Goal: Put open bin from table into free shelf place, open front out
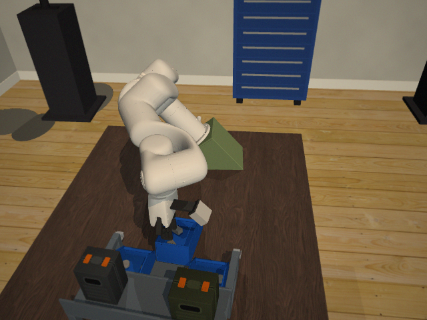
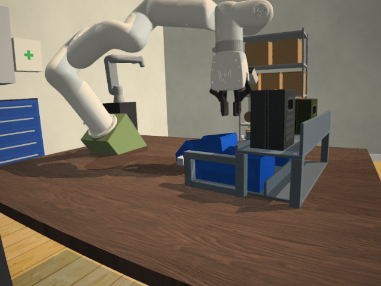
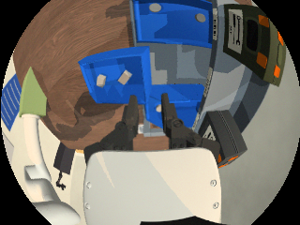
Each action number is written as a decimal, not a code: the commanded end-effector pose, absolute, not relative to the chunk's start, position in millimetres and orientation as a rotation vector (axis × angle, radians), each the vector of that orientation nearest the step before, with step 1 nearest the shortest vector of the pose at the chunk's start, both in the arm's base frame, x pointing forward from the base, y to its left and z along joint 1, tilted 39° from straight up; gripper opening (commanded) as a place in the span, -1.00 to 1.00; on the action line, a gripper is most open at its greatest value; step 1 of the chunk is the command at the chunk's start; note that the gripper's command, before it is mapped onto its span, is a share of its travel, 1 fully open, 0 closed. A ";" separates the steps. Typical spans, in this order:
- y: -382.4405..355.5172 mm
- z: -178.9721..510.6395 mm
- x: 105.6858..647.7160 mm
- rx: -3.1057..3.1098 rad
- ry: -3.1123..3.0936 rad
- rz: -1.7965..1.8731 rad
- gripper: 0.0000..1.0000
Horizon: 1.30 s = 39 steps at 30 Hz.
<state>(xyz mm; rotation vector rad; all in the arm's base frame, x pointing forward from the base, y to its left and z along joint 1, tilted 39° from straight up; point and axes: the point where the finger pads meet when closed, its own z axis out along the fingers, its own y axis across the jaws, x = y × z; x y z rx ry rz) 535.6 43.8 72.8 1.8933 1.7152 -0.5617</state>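
Observation:
The open bin point(image 1: 174, 254) point(image 2: 227, 142) point(image 3: 114, 94) sits skewed at the shelf front, tilted with its rear end raised. Its rear reaches toward the free place point(image 1: 163, 270) point(image 3: 180, 63); most of it is outside. Small grey parts point(image 1: 177, 230) point(image 3: 125, 76) lie in it. What its underside rests on is hidden. My gripper point(image 1: 166, 236) point(image 2: 230, 113) point(image 3: 149, 102) is partly open and empty, above the bin's rear end. One neighbour bin point(image 1: 137, 255) point(image 2: 215, 173) point(image 3: 187, 110) and the other neighbour bin point(image 1: 210, 264) point(image 3: 175, 33) look level.
The grey shelf frame point(image 1: 234, 272) point(image 2: 215, 157) has raised side rails. A black case point(image 1: 99, 275) point(image 2: 272, 120) point(image 3: 227, 138) and an olive case point(image 1: 193, 293) point(image 2: 306, 114) point(image 3: 253, 47) stand on its upper board, near my gripper's level. The green robot base point(image 1: 220, 155) point(image 2: 122, 138) stands farther back.

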 end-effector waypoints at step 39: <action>39.7 58.6 487.8 1.894 1.715 -0.565 -0.35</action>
